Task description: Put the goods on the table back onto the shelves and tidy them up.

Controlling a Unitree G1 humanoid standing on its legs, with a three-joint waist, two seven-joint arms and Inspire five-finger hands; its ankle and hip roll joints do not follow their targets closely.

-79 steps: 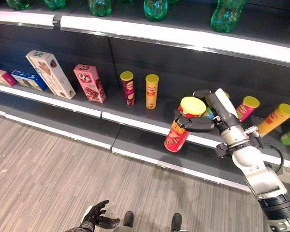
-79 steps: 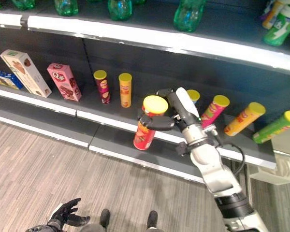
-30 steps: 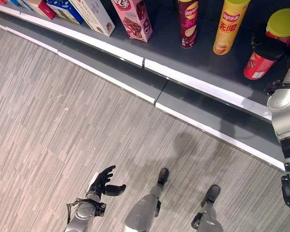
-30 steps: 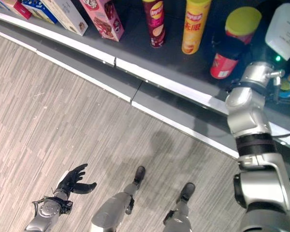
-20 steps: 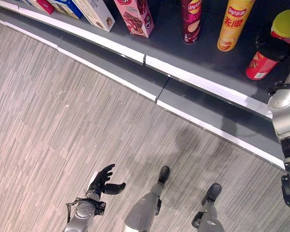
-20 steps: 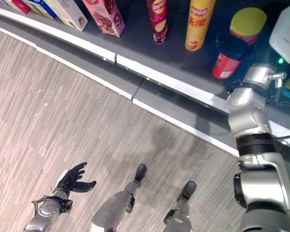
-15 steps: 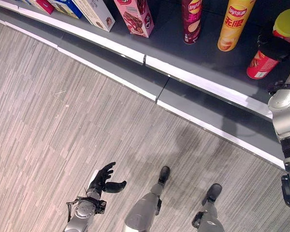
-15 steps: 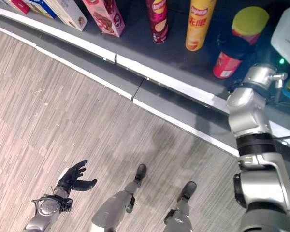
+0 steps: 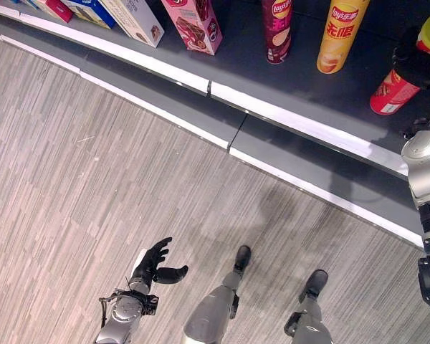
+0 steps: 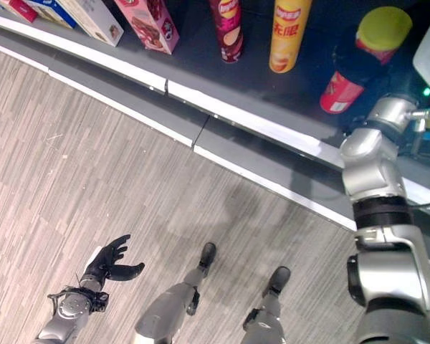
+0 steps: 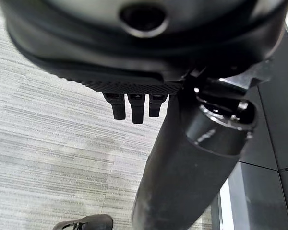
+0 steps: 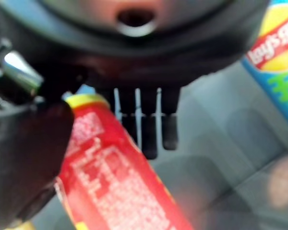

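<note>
Placing step — right hand has its fingers wrapped round the red can, tilted, base at the shelf beside the yellow can. Next: stand upright, release. Left hand idle, fingers spread.

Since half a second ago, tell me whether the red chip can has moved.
Yes: the red chip can, in the right robot hand, shifted slightly right, away from the yellow chip can.
</note>
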